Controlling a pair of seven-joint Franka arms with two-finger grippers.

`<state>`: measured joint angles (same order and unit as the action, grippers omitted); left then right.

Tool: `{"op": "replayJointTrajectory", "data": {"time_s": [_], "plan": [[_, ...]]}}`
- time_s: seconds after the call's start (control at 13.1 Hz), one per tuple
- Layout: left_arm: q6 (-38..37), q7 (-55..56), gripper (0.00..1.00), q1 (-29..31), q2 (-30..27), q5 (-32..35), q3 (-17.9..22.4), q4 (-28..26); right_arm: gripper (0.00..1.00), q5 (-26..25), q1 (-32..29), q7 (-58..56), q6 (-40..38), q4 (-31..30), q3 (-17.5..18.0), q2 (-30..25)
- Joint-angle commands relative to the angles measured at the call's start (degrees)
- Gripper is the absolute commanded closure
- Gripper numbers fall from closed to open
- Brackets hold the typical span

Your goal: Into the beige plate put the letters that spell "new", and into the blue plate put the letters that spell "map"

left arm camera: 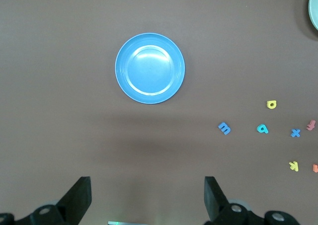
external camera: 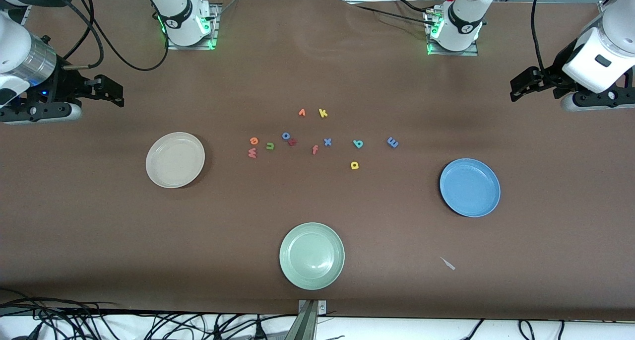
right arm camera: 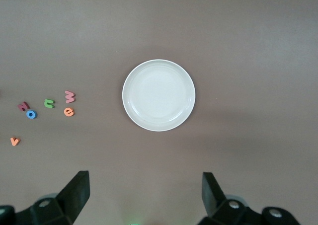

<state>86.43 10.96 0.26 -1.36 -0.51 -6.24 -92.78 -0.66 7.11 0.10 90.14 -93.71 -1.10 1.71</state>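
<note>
The beige plate (external camera: 175, 160) (right arm camera: 159, 95) lies empty toward the right arm's end. Beside it are the orange "e" (external camera: 253, 141) (right arm camera: 69, 112), salmon "w" (external camera: 252, 153) (right arm camera: 70, 96) and green "n" (external camera: 270, 146) (right arm camera: 49, 103). The blue plate (external camera: 470, 187) (left arm camera: 150, 68) lies empty toward the left arm's end, with the blue "m" (external camera: 392, 142) (left arm camera: 224, 128), teal "p" (external camera: 357, 143) (left arm camera: 262, 128) and yellow "a" (external camera: 354, 165) (left arm camera: 271, 104) on the table between the two plates. My right gripper (external camera: 113, 91) (right arm camera: 145, 192) and left gripper (external camera: 520, 85) (left arm camera: 147, 195) hover open and hold nothing, each at its own end.
A pale green plate (external camera: 311, 255) sits nearest the front camera. Other letters lie in the middle cluster: blue "o" (external camera: 285, 135), dark red letter (external camera: 292, 142), pink "f" (external camera: 314, 150), blue "x" (external camera: 327, 142), orange "v" (external camera: 301, 112), yellow "k" (external camera: 323, 113). A white scrap (external camera: 448, 263) lies near the blue plate.
</note>
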Motion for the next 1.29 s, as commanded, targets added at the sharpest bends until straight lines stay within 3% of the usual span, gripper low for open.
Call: {"op": "replayJointTrajectory", "data": {"time_s": [0.0,1.22], "plan": [[-1.2,-0.9,0.00,0.3,-0.1,-0.5,-0.3,0.9,0.00,-0.7,-0.6,-0.7,1.0,-1.8,0.6,-1.6],[-1.2,-0.9,0.00,0.3,-0.1,-0.6,-0.3,0.9,0.00,-0.7,-0.6,-0.7,2.1,-3.3,0.6,-2.3]]}}
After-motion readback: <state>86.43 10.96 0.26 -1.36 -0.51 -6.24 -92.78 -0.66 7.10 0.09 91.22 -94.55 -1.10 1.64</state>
